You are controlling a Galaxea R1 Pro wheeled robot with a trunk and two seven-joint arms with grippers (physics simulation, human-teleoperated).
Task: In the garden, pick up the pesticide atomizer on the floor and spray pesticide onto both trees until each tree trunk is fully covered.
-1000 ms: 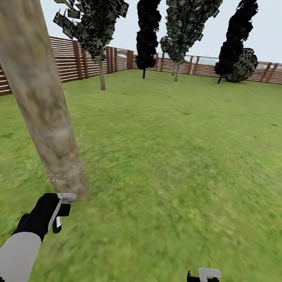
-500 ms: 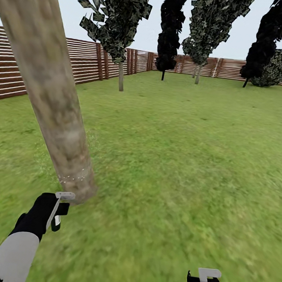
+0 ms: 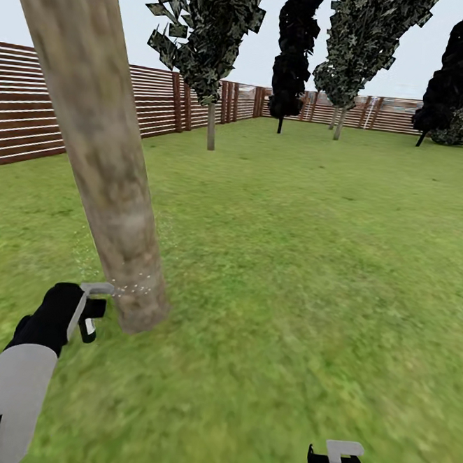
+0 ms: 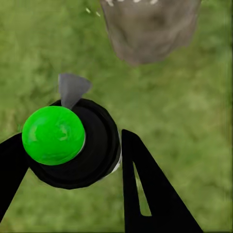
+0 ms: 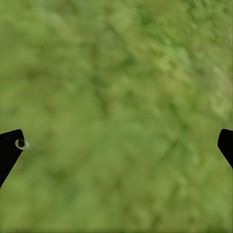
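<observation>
Clamping our left gripper (image 4: pixel 73 145) on the black, green-capped atomizer (image 4: pixel 65 141), we faced the mottled, white-specked tree trunk (image 3: pixel 99 143) at frame left; our right gripper's (image 5: pixel 116 145) fingers stood apart over grass.

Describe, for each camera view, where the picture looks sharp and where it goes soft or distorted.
Head view: thick mottled grey-brown tree trunk leans from wide-angle distortion; near grass smeared, brown slatted fence crisp. Left wrist view: green-capped black atomizer sharp, trunk base soft. Right wrist view: green lawn uniformly blurred, no shadows.
</observation>
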